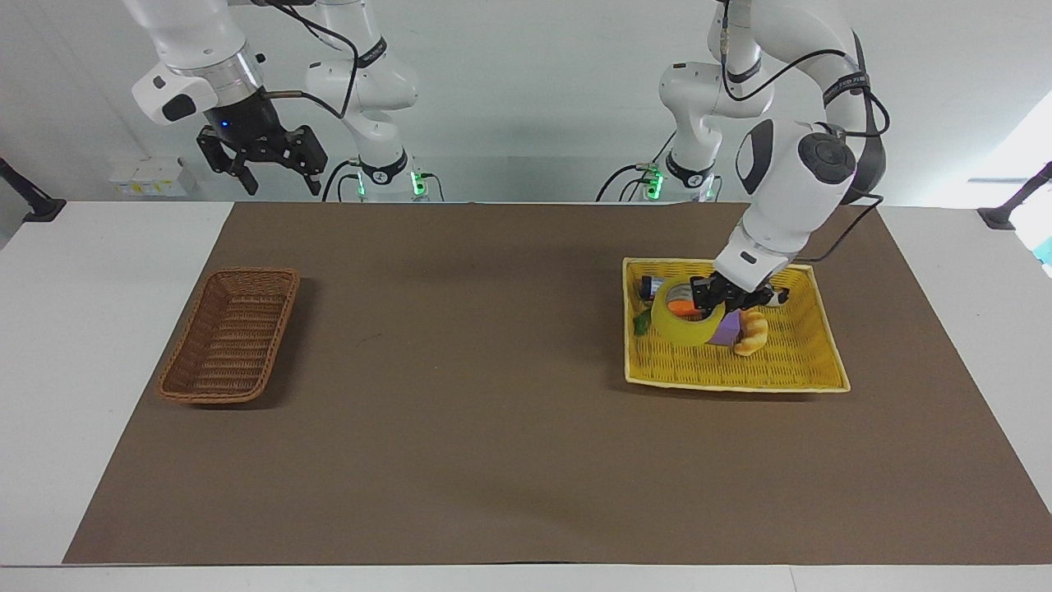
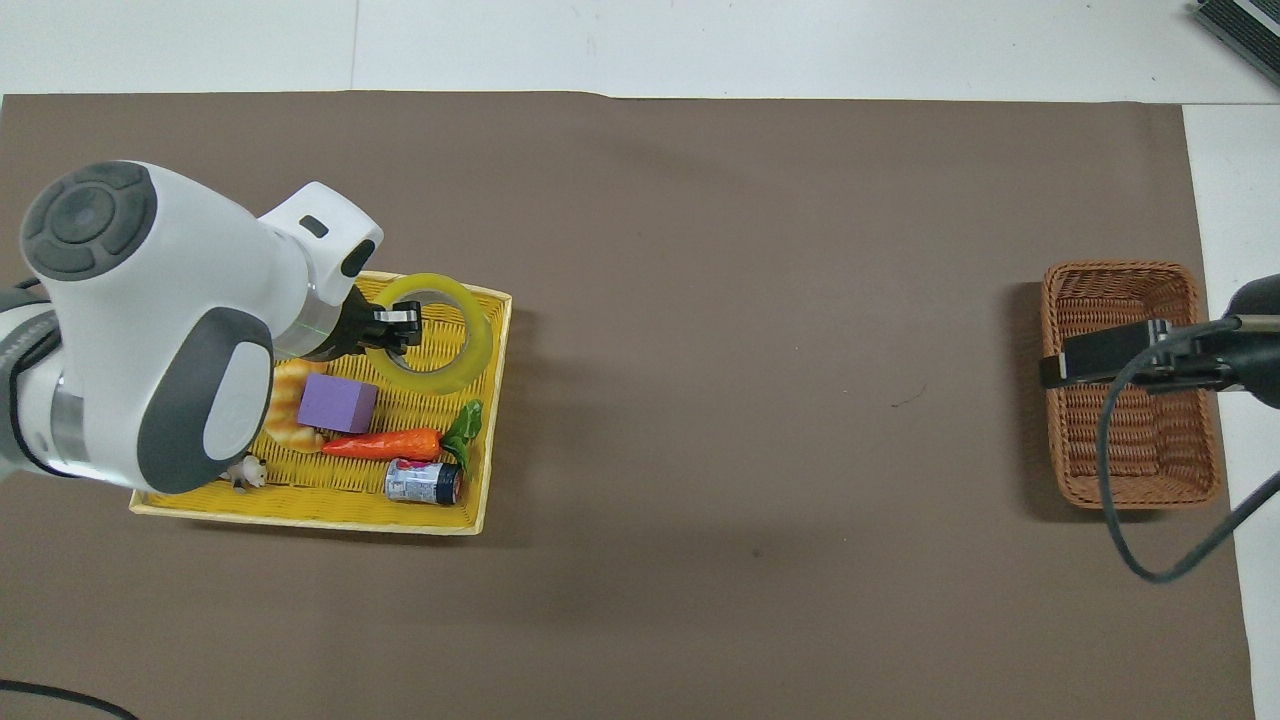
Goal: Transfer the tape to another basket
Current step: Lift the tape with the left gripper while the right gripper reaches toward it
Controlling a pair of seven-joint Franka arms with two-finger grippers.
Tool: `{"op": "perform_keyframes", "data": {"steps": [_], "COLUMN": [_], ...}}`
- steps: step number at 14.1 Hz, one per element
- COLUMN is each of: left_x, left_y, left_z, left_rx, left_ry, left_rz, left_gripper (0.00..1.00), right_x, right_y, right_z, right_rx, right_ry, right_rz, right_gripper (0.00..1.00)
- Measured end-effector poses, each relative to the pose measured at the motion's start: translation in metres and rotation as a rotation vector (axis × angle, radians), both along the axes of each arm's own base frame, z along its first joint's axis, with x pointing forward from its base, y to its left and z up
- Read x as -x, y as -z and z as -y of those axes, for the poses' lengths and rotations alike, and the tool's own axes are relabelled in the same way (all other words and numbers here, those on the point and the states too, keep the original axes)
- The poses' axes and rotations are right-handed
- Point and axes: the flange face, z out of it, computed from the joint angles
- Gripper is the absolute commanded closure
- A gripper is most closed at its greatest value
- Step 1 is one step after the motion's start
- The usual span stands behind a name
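Left gripper point(image 1: 713, 298): I read it as clamped on the wall of the tape, one finger inside the ring and one outside, raised over the yellow basket. In the overhead view point(image 2: 398, 322) its fingertips pinch the ring on the side toward the left arm's end of the table.

Tape point(image 1: 686, 326): I see the translucent yellow roll lifted clear of the basket floor, tilted, hanging from the left gripper. In the overhead view point(image 2: 470, 345) it sits over the corner of the yellow basket that is farthest from the robots and toward the table's middle.

Yellow basket point(image 1: 740, 370): rests on the brown mat at the left arm's end of the table; overhead rim point point(image 2: 300, 510).

Contents I can confirm in the yellow basket: purple cube point(image 2: 337, 403), carrot point(image 2: 385, 443), small can point(image 2: 423, 482), bread piece point(image 2: 285, 410), small black-and-white figure point(image 2: 240, 472), partly hidden under the arm.

Brown basket point(image 1: 232, 335): on the mat at the right arm's end, well apart from the yellow basket; I see nothing in it. Overhead point point(image 2: 1120, 290).

Right gripper point(image 1: 263, 160): waits with fingers spread wide, holding nothing, high above the right arm's end of the table. In the overhead view point(image 2: 1105, 352) it shows over the brown basket.

Mat point(image 1: 460, 411): brown sheet covering the white table point(image 1: 74, 329).
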Motion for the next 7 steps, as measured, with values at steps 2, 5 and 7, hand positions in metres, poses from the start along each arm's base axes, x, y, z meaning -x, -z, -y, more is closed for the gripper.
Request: {"op": "perform_keyframes", "data": {"steps": [2, 5, 7], "left_x": [0.013, 0.033, 0.045], "left_y": [-0.006, -0.015, -0.025], "left_z": [0.036, 0.085, 0.112], "left_rx": [0.035, 0.122, 0.161], "left_ry": [-0.037, -0.076, -0.101], "left_rz": [-0.014, -0.056, -0.066], "left_gripper": [1.00, 1.00, 1.00], "right_x": [0.001, -0.001, -0.004], "right_y": [0.004, 0.023, 0.040], "right_z": [-0.017, -0.050, -0.080], "right_rx": [-0.110, -0.224, -0.286], "right_ry": [0.025, 0.039, 0.045], "right_rz": [-0.028, -0.052, -0.032], "right_gripper": [0.00, 0.00, 0.00]}}
